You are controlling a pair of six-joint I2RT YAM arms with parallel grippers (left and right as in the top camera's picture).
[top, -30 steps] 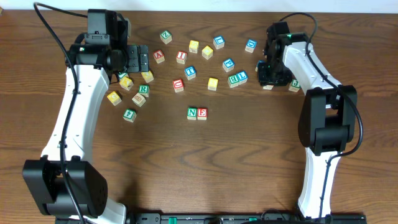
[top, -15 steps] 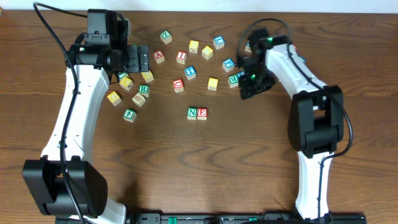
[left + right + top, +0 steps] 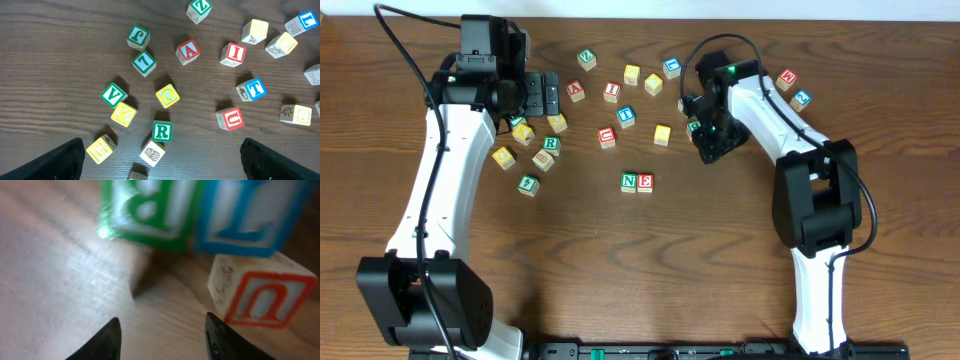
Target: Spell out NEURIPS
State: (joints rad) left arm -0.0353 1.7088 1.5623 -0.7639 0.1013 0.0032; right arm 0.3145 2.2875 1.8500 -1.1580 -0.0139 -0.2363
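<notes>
The green N cube [image 3: 629, 181] and red E cube [image 3: 645, 181] sit side by side at mid-table. A green R cube [image 3: 161, 131] [image 3: 551, 144], a red U cube [image 3: 230, 118] [image 3: 607, 137] and a red I cube [image 3: 233, 53] [image 3: 612, 90] lie loose in the left cluster. My left gripper [image 3: 542, 97] [image 3: 161, 167] hangs wide open above that cluster, holding nothing. My right gripper [image 3: 705, 145] [image 3: 162, 330] is low over the table, open, with bare wood between its tips. Another red U cube [image 3: 265, 300] stands just past its right fingertip, behind it a green cube [image 3: 150, 205] and a blue cube [image 3: 250, 210].
Other lettered cubes lie scattered: red A [image 3: 188, 51], blue T [image 3: 251, 89], green V [image 3: 113, 95], yellow K [image 3: 123, 114], O [image 3: 167, 95] and G [image 3: 101, 148]. A red cube [image 3: 786, 78] and a blue cube [image 3: 801, 98] sit at the far right.
My right arm has swung left from the right side of the table to the cubes near the middle, its jaws widening slightly. The left arm has not moved.
</notes>
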